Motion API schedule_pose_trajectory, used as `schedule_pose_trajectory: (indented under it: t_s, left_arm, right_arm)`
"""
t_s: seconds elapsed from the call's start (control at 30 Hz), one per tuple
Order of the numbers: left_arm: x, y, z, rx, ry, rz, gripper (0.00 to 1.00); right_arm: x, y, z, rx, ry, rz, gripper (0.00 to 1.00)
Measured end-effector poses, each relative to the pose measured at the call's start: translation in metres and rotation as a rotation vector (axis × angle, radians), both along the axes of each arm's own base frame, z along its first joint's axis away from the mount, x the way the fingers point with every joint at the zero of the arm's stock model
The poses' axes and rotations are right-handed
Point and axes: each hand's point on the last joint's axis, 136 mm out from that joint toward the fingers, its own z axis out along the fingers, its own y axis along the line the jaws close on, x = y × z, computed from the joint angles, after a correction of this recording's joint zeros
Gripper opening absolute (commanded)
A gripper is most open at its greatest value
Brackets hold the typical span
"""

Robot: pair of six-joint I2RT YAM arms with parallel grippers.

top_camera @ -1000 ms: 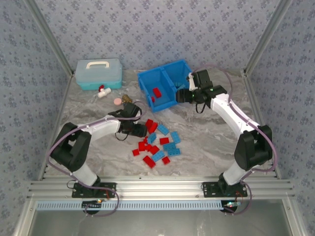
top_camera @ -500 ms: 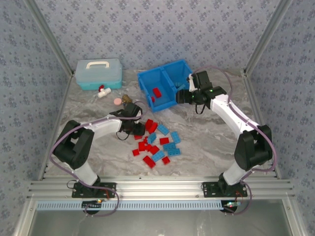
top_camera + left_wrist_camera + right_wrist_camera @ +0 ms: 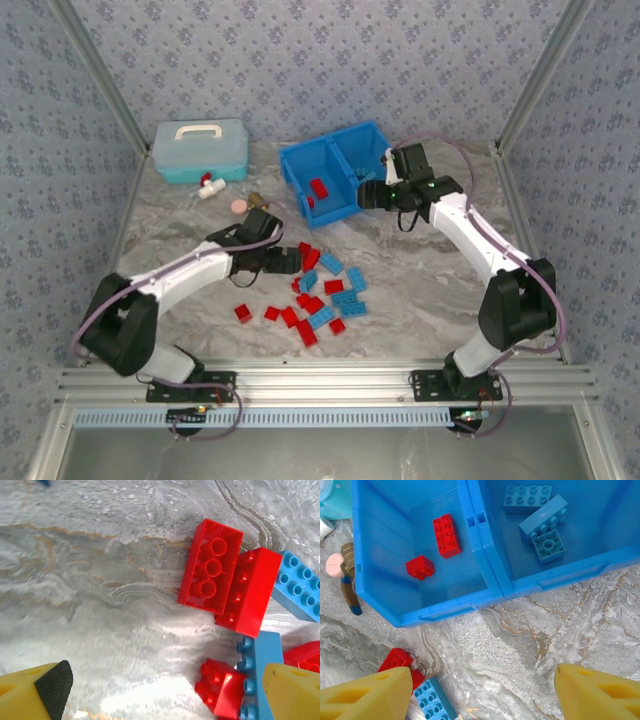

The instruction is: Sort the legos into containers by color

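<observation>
At the far left of the grey, marble-veined worktop (image 3: 160, 220) sits a light teal case (image 3: 200, 155) with rounded corners and a white handle (image 3: 198, 131). Just in front of it lie a small pink disc (image 3: 239, 206) and a brass fitting (image 3: 258, 201).

The left gripper (image 3: 293, 259) hangs low at the left edge of the loose legos (image 3: 325, 295). Its yellow fingers (image 3: 25, 692), one faced with a black grainy pad, are spread wide with nothing between them (released, in short).

The legos are glossy, studded rectangular bricks in red and light blue. They are heaped mid-worktop, and one red brick (image 3: 243, 313) lies apart to the left. In the left wrist view, an upturned red brick (image 3: 210, 567) shows three round hollow tubes and touches a second red brick (image 3: 248, 592) lying on its side.

Behind the heap stands the smooth bright blue bin (image 3: 445, 607), whose two rectangular containers share a dividing wall. The left compartment (image 3: 385, 540) holds two red bricks, and the right compartment (image 3: 600, 525) holds three blue ones.

The right gripper (image 3: 363, 196) hovers at the bin's near right side. Its yellow wedge-shaped fingers (image 3: 370, 695) stand well apart and empty over bare worktop.
</observation>
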Motion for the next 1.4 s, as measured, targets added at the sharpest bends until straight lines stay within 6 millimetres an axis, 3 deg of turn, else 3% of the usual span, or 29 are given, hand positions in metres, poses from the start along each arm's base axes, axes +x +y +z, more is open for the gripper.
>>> schedule_pose_trajectory:
  t_s: [0.2,0.33,0.5,0.57,0.83,1.17,1.3,1.4]
  left_arm:
    - [-0.063,0.049,-0.003,0.046,0.064,0.159,0.99]
    - [-0.1,0.078,-0.016,0.054,0.114,0.254,0.99]
    - [-0.119,0.086,-0.042,0.071,0.203,0.293,0.98]
    - [-0.12,0.085,-0.05,0.087,0.228,0.301,0.93]
    - [-0.105,0.079,-0.063,0.105,0.216,0.31,0.55]
    - [-0.1,0.076,-0.067,0.116,0.211,0.293,0.31]
    - [-0.087,0.066,-0.048,0.096,0.175,0.262,0.29]
    - [-0.052,0.038,-0.004,0.025,0.066,0.203,0.29]
  right_arm:
    - [-0.001,0.002,0.001,0.014,0.003,-0.005,0.95]
    - [0.0,0.005,0.002,0.023,0.0,-0.002,0.98]
    - [0.0,0.009,0.002,0.034,0.004,0.01,0.99]
    - [0.0,0.01,0.003,0.039,0.004,0.014,0.99]
    - [0.0,0.01,0.001,0.04,0.007,0.016,0.99]
    - [-0.001,0.01,0.0,0.039,0.01,0.015,0.99]
    - [-0.001,0.01,0.001,0.04,0.009,0.015,0.99]
    - [-0.001,0.01,0.001,0.042,0.01,0.012,0.99]
